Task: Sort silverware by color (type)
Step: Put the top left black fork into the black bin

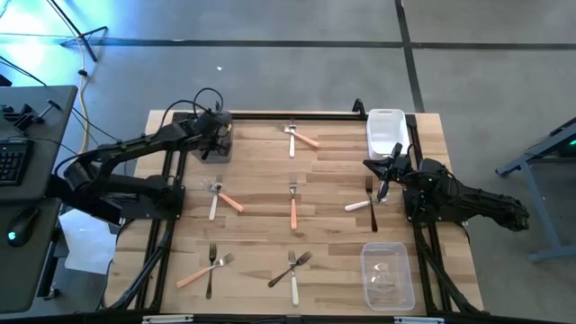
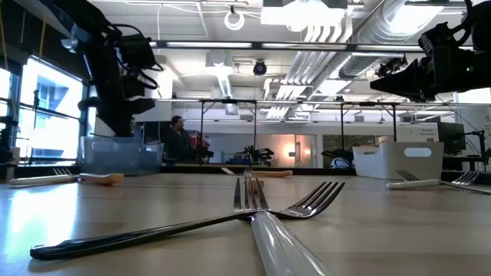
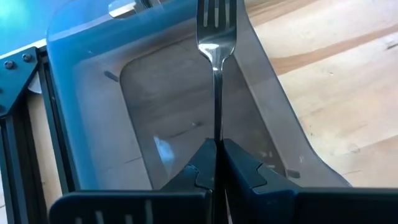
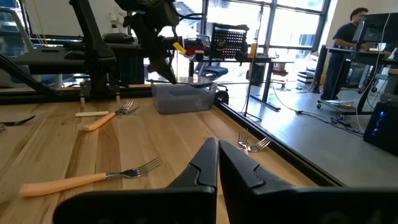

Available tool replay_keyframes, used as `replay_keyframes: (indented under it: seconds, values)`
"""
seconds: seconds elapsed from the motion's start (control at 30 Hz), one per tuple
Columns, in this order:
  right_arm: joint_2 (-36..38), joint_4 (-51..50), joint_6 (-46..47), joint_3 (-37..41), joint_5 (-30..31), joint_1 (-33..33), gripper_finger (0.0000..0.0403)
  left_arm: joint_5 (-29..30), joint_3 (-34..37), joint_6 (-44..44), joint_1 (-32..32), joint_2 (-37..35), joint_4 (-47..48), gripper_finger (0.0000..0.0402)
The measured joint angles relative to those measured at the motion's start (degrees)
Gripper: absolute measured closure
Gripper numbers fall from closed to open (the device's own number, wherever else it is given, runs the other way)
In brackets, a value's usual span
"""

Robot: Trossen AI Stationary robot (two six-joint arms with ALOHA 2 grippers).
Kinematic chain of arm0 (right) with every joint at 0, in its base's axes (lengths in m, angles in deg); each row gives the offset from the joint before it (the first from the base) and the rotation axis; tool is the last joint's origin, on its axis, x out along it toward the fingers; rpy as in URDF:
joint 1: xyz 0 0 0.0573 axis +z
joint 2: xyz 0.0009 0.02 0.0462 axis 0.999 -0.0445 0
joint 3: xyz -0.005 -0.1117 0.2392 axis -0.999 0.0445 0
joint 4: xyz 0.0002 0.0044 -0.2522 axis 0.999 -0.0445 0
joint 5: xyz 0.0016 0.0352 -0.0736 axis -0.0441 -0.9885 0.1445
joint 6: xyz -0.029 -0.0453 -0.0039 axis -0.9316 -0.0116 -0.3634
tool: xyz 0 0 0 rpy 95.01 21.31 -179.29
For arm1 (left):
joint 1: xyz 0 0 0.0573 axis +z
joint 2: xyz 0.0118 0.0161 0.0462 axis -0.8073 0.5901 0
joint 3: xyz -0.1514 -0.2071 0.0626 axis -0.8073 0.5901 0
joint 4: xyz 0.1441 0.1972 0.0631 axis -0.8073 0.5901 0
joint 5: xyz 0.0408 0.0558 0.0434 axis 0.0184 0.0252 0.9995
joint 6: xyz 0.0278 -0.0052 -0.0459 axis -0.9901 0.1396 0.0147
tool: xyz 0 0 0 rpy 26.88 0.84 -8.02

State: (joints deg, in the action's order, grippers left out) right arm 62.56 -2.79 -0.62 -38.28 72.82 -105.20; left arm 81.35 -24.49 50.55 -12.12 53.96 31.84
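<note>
My left gripper (image 3: 216, 144) hangs at the table's far left over the grey bin (image 3: 93, 93), (image 1: 216, 151), shut on a dark-handled fork (image 3: 216, 37). At the right side, my right gripper (image 4: 217, 146), (image 1: 378, 171) waits level and shut, holding nothing. More silverware lies flat on the wood in crossed pairs: orange and white forks (image 1: 297, 137) at the far edge, another such pair (image 1: 220, 196) at mid left, a dark and a white fork (image 1: 369, 200) near the right arm, and a dark and a white fork (image 2: 253, 215) at the near edge. My left gripper pinches the fork's thin dark handle (image 3: 216, 121) between its two fingers. The fingers slant down from above and lie along the handle. The fork sticks out past the fingertips, tines (image 3: 216, 15) foremost, over the inside of the grey bin; whether the tines touch it I cannot tell.
A white bin (image 1: 385, 130) stands at the far right and a clear bin (image 1: 387, 274) at the near right. An orange fork (image 1: 293, 211) lies mid-table, and an orange and a dark fork (image 1: 207, 267) near left. Black frame rails (image 1: 171, 225) run along both table sides.
</note>
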Motion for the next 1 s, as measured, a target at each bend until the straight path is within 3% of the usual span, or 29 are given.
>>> replay_keyframes:
  seconds: [0.53, 1.0]
  values:
    - [0.0, 0.0, 0.0, 0.0, 0.0, 0.0, 0.0403, 0.1, 0.0, -4.3, 0.2, 0.4, 0.1, 0.0396]
    - [0.0, 0.0, 0.0, 0.0, 0.0, 0.0, 0.0403, -0.8, 0.0, -7.0, 4.8, 0.5, -2.7, 0.0396]
